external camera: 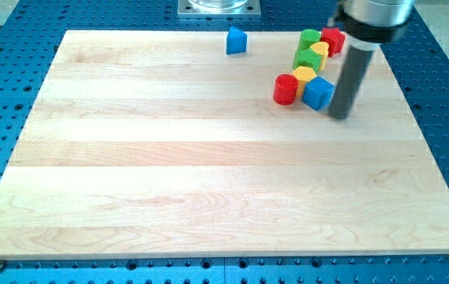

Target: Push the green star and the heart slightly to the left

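A tight cluster of blocks lies at the view's top right on the wooden board (208,181). It holds a green block (311,36), a red block (334,39), a yellow block (320,50), a second green block (308,59), a second yellow block (304,75), a red cylinder (286,89) and a blue cube (318,92). I cannot tell which green block is the star or which yellow one is the heart. My tip (340,116) rests on the board just right of the blue cube, touching or nearly touching it.
A lone blue block (236,40) sits near the board's top edge, left of the cluster. The board lies on a blue perforated table (3,95). The arm's base plate (218,7) is at the view's top centre.
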`<action>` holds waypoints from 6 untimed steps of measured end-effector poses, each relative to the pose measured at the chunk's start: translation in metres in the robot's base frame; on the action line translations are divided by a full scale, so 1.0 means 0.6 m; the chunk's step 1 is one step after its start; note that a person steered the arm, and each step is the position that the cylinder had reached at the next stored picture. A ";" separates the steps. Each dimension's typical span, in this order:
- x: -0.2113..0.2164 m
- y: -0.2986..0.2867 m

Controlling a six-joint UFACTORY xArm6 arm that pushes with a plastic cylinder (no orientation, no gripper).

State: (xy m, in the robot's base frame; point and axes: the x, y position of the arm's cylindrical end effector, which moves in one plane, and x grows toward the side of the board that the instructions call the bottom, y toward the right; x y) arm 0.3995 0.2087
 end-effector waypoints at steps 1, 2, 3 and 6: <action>-0.117 0.035; -0.152 0.020; -0.169 0.003; -0.199 -0.094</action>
